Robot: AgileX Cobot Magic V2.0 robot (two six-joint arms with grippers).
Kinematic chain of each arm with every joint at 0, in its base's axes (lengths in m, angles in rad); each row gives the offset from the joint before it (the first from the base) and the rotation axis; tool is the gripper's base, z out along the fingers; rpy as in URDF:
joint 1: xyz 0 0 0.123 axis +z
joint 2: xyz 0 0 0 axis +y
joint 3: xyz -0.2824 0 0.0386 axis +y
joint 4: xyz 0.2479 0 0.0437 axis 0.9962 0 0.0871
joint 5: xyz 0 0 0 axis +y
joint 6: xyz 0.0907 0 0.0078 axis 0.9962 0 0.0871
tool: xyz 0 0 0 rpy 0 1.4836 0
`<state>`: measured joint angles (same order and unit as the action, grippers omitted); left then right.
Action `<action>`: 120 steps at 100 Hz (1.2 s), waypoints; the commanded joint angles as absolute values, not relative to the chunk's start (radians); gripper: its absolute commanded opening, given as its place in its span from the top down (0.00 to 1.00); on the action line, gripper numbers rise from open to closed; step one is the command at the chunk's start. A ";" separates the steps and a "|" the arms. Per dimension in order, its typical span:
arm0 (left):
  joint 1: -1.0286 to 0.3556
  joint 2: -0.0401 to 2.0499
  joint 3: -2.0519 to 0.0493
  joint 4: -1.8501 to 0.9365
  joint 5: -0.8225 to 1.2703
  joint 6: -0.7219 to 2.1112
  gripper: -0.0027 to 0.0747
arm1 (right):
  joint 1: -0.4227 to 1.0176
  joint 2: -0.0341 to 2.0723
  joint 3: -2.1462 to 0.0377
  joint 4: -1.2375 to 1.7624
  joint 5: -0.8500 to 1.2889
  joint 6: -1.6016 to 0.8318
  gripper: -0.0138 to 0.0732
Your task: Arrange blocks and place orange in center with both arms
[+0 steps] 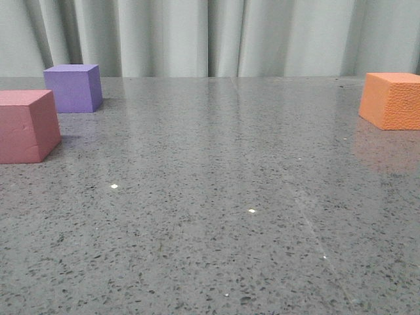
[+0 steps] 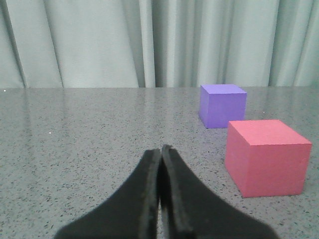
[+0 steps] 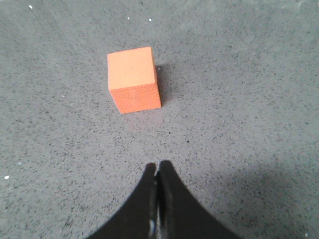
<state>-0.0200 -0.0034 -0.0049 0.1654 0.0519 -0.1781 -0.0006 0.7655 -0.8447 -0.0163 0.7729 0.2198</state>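
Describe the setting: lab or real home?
Likely a lab test bench: bare grey speckled tabletop, pale curtain backdrop, and only foam cubes as props: orange, purple, pink-red.

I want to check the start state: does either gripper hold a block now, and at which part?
Nothing is held. The left gripper and right gripper are both shut on nothing; the orange cube, pink-red cube and purple cube rest on the table.

Two blocks (image 1: pixel 26 125) far left on table (image 1: pixel 216 216), one behind other; third block (image 1: pixel 394 100) far right.
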 commanded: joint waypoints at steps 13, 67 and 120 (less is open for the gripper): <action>-0.030 -0.037 0.050 0.157 -0.032 -0.180 0.98 | -0.006 0.895 -0.880 -0.013 0.667 0.213 0.75; -0.030 -0.037 0.050 0.157 -0.032 -0.180 0.98 | -0.001 1.044 -1.015 0.000 0.575 0.121 0.11; -0.030 -0.037 0.050 0.157 -0.032 -0.180 0.98 | 0.076 1.461 -1.301 0.000 0.614 0.063 0.11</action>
<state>-0.0200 -0.0034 -0.0049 0.1654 0.0519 -0.1781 0.0783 1.4530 -1.2447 0.0000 0.6600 0.0748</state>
